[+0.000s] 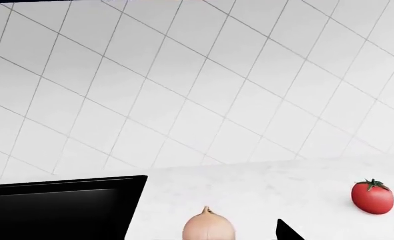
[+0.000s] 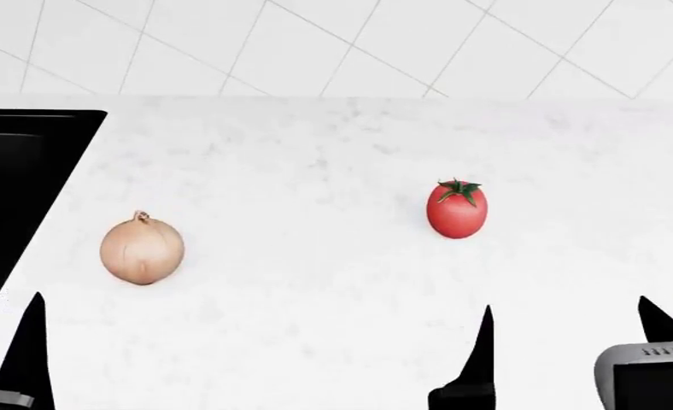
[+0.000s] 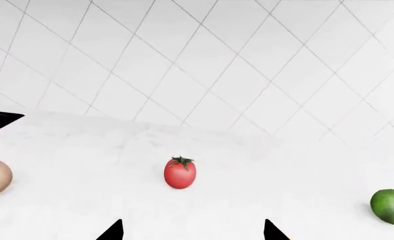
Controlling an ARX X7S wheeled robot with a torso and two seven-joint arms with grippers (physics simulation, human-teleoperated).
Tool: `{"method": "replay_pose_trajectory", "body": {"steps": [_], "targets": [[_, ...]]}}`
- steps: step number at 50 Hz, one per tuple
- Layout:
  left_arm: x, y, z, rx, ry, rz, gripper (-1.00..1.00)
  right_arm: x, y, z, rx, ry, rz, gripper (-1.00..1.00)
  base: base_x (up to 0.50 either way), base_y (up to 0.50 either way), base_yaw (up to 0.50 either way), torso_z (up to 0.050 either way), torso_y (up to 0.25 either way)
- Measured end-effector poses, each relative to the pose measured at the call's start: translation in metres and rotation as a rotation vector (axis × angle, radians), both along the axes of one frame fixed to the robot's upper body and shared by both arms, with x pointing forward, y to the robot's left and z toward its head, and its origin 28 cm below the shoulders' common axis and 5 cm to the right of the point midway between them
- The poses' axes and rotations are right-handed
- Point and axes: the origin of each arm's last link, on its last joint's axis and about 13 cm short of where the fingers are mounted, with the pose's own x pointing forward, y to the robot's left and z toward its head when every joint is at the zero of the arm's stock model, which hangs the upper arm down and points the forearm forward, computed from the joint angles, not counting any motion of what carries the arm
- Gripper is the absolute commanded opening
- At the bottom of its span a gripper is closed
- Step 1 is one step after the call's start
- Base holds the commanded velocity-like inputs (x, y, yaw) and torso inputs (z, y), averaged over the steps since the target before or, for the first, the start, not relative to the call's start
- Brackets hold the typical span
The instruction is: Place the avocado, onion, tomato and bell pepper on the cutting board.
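The tan onion [image 2: 143,248] lies on the white counter at the left, and the red tomato [image 2: 458,209] lies right of the middle. My left gripper [image 1: 204,236] is open, with the onion [image 1: 209,227] just ahead between its fingers, not gripped. Only one left finger [image 2: 29,342] shows in the head view. My right gripper [image 3: 192,231] is open and empty, short of the tomato [image 3: 179,172]. The smooth green avocado [image 3: 392,206] lies at the far right in the right wrist view. The bell pepper and the cutting board are out of view.
A black, flat recessed panel [image 2: 18,171] is set into the counter at the left, close to the onion. It also shows in the left wrist view [image 1: 63,207]. A white tiled wall [image 2: 348,43] closes the back of the counter.
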Motion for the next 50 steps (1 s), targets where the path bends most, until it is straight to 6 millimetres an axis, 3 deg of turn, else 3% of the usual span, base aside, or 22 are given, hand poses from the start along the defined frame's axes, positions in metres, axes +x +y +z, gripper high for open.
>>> {"method": "replay_pose_trajectory", "body": {"steps": [17, 35, 50], "targets": [[0.013, -0.006, -0.008, -0.044, 0.000, -0.039, 1.00, -0.036, -0.009, 0.011, -0.104, 0.195, -0.033, 1.00, 0.00, 0.00, 0.00, 0.000, 0.000], [0.014, -0.007, -0.008, -0.057, 0.001, -0.059, 1.00, -0.061, -0.018, 0.003, -0.097, 0.374, -0.004, 1.00, 0.00, 0.00, 0.00, 0.000, 0.000], [0.008, -0.006, -0.004, -0.058, 0.007, -0.061, 1.00, -0.062, -0.013, -0.008, -0.088, 0.429, 0.012, 1.00, 0.00, 0.00, 0.00, 0.000, 0.000]]}}
